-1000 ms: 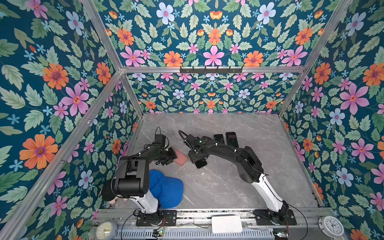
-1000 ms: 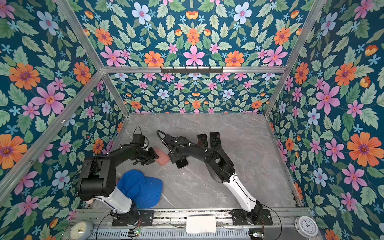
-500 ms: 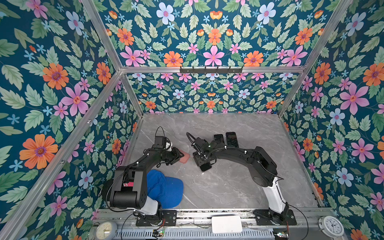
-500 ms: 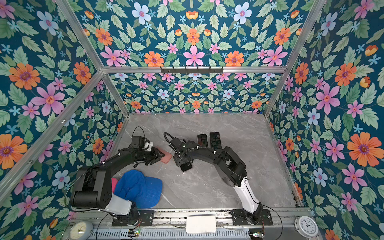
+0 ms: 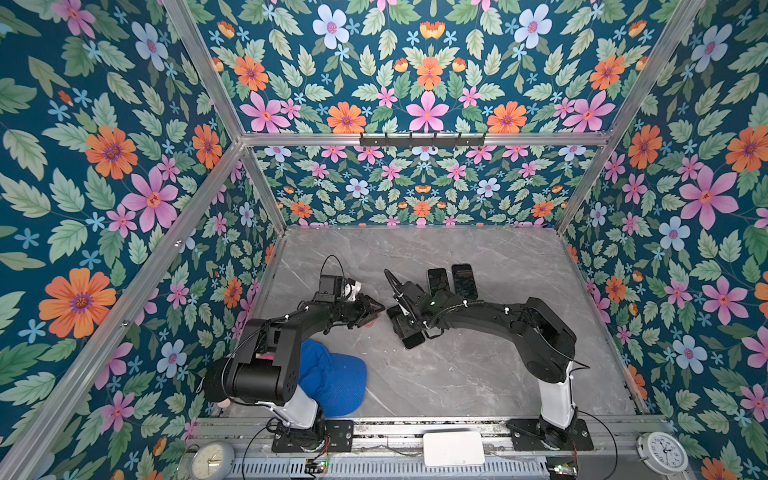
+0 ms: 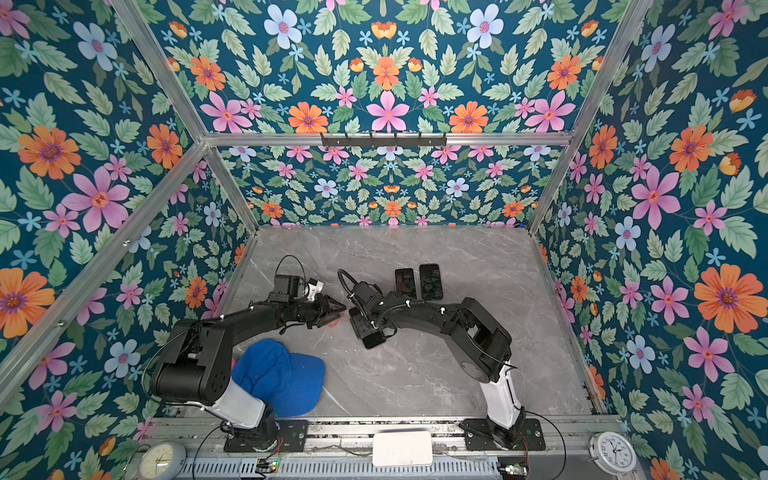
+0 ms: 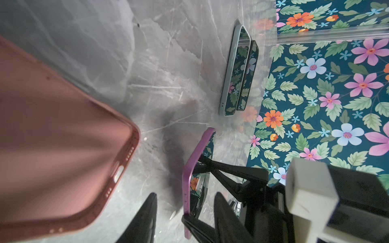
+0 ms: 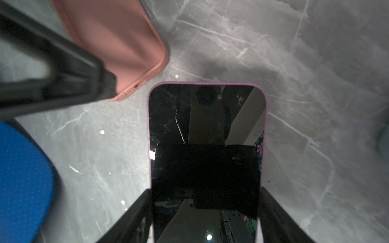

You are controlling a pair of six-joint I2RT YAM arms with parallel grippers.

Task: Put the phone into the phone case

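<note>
Clamping the flat black-screened phone with the purple rim [image 8: 207, 117] by its two long edges, the right gripper [image 8: 205, 193] is holding it screen-up, its black fingers [image 8: 139, 210] standing as wide as the phone. That phone is sitting just beside the short end of the soft pink rubbery phone case [image 8: 117, 42], apart from it, with a strip of grey marble-patterned tabletop [image 8: 294, 63] showing between the two; whether the phone is resting on the tabletop cannot be told

The left gripper [image 5: 370, 309] is reaching over the case from the opposite side. One of its black fingers [image 8: 63, 73] is crossing the case's long edge, and its jaws are standing partly apart, but whether they are gripping the case cannot be told. In the left wrist view the case [image 7: 52, 136] is showing its hollow side

A bright blue fabric cap [image 5: 336, 382] is lying near the case, toward the arm bases. A dark phone in a pale grey rim [image 7: 232, 71] and a second dark phone [image 7: 249, 69] are lying side by side, well apart from the case, beyond the held phone
</note>
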